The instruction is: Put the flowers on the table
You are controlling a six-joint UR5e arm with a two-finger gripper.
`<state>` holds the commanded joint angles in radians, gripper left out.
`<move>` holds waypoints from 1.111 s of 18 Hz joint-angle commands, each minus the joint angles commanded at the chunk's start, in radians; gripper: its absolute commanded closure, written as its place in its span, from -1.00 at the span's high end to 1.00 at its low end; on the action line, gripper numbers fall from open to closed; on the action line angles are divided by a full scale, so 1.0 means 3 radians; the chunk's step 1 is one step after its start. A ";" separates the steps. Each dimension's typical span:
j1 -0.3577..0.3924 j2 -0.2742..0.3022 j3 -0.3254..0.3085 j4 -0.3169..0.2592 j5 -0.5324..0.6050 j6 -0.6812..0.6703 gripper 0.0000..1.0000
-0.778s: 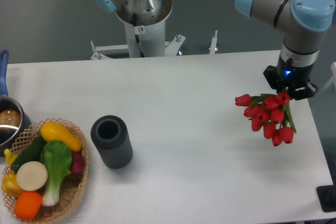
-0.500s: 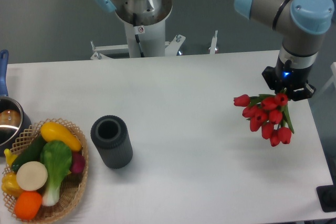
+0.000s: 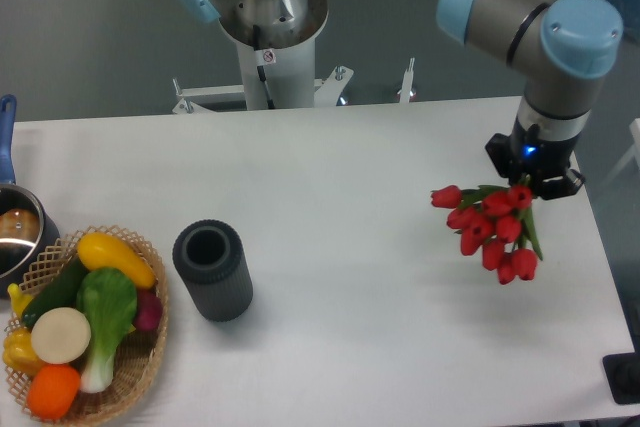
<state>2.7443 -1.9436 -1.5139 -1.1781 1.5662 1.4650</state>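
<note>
Hanging below the gripper (image 3: pixel 527 179), the flowers (image 3: pixel 487 228) are a small bunch of red tulip buds with green stems and leaves, seen over the right part of the table (image 3: pixel 360 167). The stems go up into the black gripper, whose jaws are closed on them – the fingers themselves are visible above the buds. The buds spread to the left and downward from the gripper, and one bud points out to the left, apart from the others. Whether the lowest buds touch the white surface I cannot tell from this view.

On the left side, well apart from the bunch, a dark grey cylinder-shaped vase (image 3: pixel 212 270) stands upright with its opening up. Beside it, at the left edge, is a wicker basket (image 3: pixel 140 362) full of vegetables (yellow, green, orange and white ones). Just above the basket a metal pot (image 3: pixel 18 238) with a blue handle is partly cut by the frame.
</note>
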 joint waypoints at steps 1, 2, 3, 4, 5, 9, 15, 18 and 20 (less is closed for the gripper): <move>-0.0036 -0.0005 -0.0036 0.0000 0.0000 0.0000 -0.92; -0.0066 -0.0005 -0.0072 0.0015 0.0000 0.0000 -0.90; -0.0107 -0.0015 -0.0098 0.0020 -0.0005 0.0000 -0.89; -0.0153 -0.0036 -0.0108 0.0021 -0.0005 0.0000 -0.88; -0.0174 -0.0061 -0.0108 0.0026 -0.0010 0.0000 -0.83; -0.0235 -0.0229 -0.0077 0.0061 -0.0300 -0.0132 -0.65; -0.0225 -0.0363 -0.0062 0.0067 -0.0450 -0.0266 0.28; -0.0195 -0.0358 -0.0052 0.0249 -0.0455 -0.0281 1.00; -0.0123 -0.0363 -0.0057 0.0480 -0.0455 -0.0281 1.00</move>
<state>2.7074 -2.0525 -1.5309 -1.0342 1.4297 1.3806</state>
